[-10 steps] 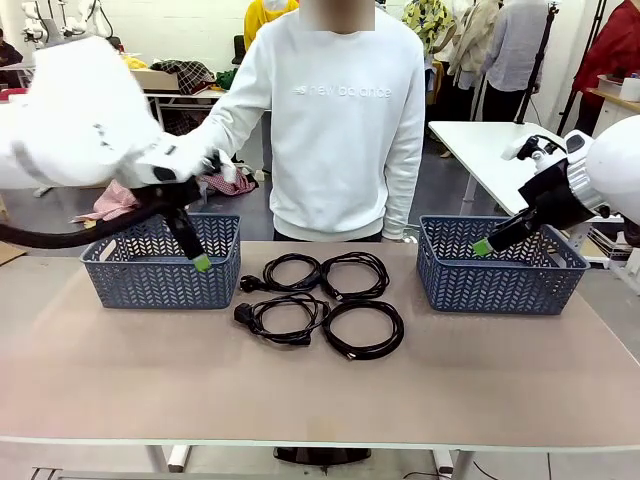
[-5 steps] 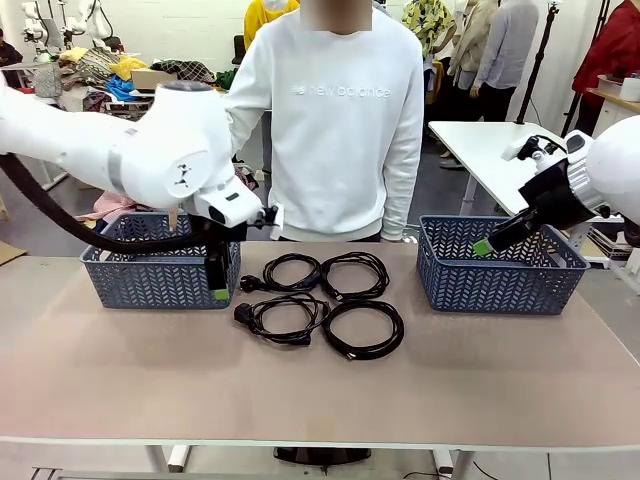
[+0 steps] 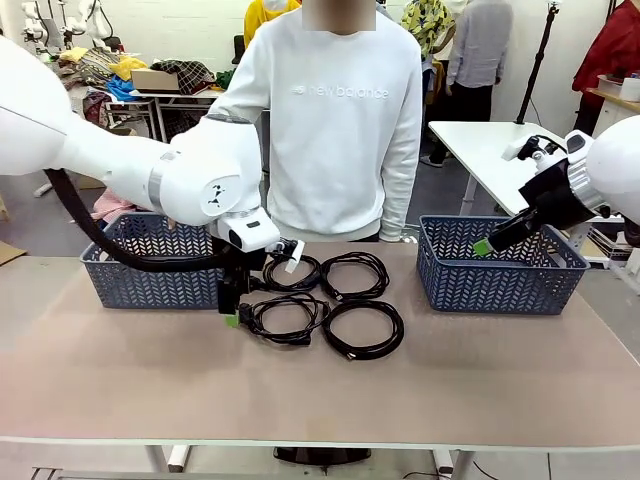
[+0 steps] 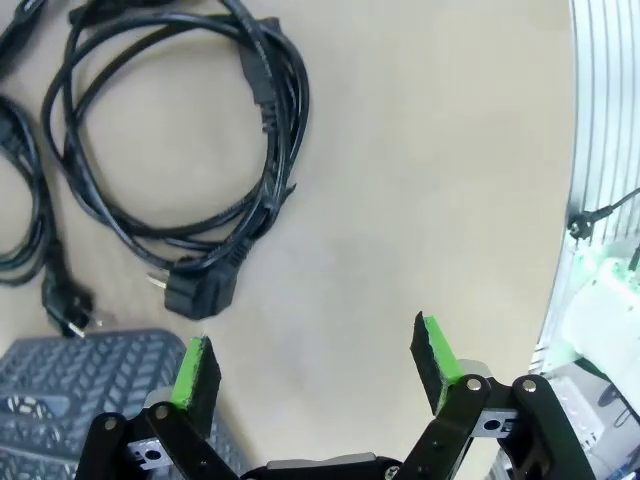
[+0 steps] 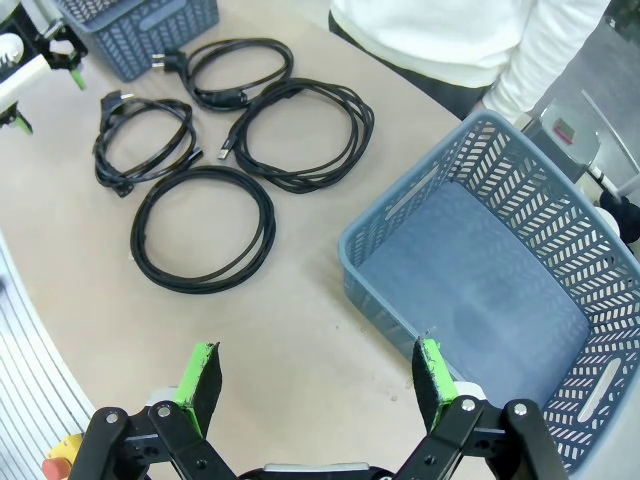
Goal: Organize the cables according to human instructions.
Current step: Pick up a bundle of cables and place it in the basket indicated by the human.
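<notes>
Left hand (image 4: 314,360) gapes wide and empty, just above a cable (image 4: 205,290).

Logged black cables (image 3: 323,300) on a tan table (image 3: 480,370), blue-grey left basket (image 3: 130,285) and right basket (image 3: 490,285) with herringbone-slotted walls, black left gripper (image 4: 315,362) and right gripper (image 5: 315,375) with green pads (image 4: 193,372), white arms (image 3: 200,180), and a white sweatshirt (image 3: 340,140).

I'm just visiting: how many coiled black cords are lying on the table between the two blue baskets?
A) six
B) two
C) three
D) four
D: four coils lie in a two-by-two cluster on the table, between the left basket and the right basket.
</notes>
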### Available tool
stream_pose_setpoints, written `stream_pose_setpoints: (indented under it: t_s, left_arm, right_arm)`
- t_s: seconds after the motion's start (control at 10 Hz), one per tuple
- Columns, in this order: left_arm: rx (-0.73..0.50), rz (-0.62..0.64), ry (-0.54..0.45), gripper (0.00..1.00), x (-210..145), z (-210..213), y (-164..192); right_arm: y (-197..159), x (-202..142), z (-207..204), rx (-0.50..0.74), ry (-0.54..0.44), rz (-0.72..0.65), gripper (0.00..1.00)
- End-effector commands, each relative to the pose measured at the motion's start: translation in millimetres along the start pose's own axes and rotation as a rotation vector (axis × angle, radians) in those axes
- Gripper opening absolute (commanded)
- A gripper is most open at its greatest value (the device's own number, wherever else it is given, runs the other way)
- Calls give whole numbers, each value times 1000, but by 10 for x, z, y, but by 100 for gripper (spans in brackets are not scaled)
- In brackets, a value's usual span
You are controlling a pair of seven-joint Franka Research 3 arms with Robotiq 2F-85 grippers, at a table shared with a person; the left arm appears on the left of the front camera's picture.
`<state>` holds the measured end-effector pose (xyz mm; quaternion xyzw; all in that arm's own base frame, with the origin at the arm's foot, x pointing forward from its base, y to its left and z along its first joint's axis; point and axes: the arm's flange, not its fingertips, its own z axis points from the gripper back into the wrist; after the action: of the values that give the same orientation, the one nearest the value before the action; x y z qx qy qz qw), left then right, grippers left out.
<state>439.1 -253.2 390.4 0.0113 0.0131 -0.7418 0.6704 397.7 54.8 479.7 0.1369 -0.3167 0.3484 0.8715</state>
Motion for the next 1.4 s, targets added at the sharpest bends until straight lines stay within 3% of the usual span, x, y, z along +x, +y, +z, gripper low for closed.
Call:
stream_pose_setpoints:
  t_s: [0.0,0.2,0.3,1.3]
  left_arm:
    - [-31,-41,-34,100,33,26,98]
    - [-19,-14,-85,100,62,56,120]
    - [-12,-22,-21,100,85,-32,61]
    - [-12,-22,-21,100,85,-32,61]
  right_arm:
    - [-8,2,-4,9,-11,-8,100]
    - [-8,2,-4,9,-11,-8,100]
    - [-8,2,-4,9,-11,-8,100]
    - [-8,2,-4,9,-11,-8,100]
